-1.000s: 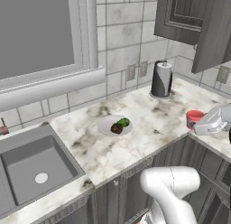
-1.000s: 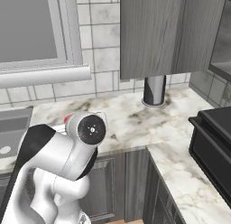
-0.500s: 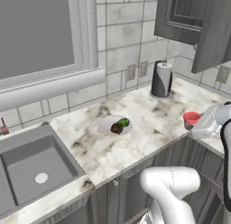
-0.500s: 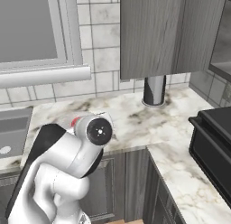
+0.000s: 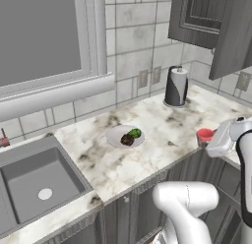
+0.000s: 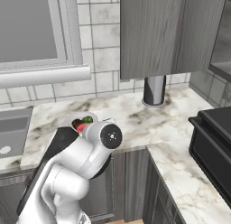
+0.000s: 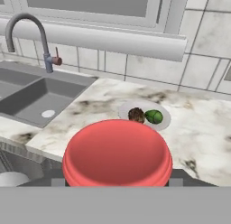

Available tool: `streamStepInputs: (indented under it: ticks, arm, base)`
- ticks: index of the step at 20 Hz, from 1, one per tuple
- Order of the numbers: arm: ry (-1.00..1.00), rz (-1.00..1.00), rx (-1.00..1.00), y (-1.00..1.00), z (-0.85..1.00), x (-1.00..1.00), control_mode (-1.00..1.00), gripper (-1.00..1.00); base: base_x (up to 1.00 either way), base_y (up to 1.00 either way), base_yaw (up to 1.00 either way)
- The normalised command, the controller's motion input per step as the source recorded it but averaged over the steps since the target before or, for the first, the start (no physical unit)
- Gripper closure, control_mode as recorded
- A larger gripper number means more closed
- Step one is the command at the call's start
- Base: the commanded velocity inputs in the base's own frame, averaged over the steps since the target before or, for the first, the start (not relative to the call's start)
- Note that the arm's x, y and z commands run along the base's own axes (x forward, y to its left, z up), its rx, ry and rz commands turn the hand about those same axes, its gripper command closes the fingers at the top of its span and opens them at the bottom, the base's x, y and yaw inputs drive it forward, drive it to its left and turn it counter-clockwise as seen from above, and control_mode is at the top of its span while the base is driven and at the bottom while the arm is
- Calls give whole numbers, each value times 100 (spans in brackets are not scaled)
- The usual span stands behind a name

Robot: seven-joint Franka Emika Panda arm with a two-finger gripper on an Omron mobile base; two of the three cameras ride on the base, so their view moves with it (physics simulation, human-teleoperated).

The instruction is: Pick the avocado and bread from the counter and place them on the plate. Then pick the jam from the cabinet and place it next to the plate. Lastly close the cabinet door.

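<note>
Hand view: we found the gripper [image 7: 116, 184] grasping the jam [image 7: 117, 153], lid toward the camera. The plate [image 7: 164, 124], carrying avocado [image 7: 154, 116] and bread [image 7: 135, 114], lay straight ahead mid-bench [image 7: 203, 133]. We judged the set-down spot beside the plate's near rim.

Gripper [image 5: 209, 142] — low at right, clamped on jam [image 7: 117, 153]

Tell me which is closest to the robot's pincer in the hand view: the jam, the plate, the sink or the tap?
1. The jam: right in the pincer, at the bottom of the picture.
2. The plate: just beyond the jar on the counter, holding the avocado and bread.
3. The sink: farther off, on the left.
4. The tap: behind the sink, by the wall.
</note>
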Motion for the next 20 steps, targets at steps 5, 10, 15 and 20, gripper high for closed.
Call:
streamStepInputs:
  ticks: [5,10,15,20]
  arm:
    - [-1,0,0,0,-36,26,-100,100]
    - [-4,3,0,0,-23,28,-100,100]
    - [-1,7,0,0,-15,33,-100,100]
    - [0,10,0,0,-12,30,-100,100]
  base:
    - [0,0,0]
    - [0,0,0]
    - [0,0,0]
    - [0,0,0]
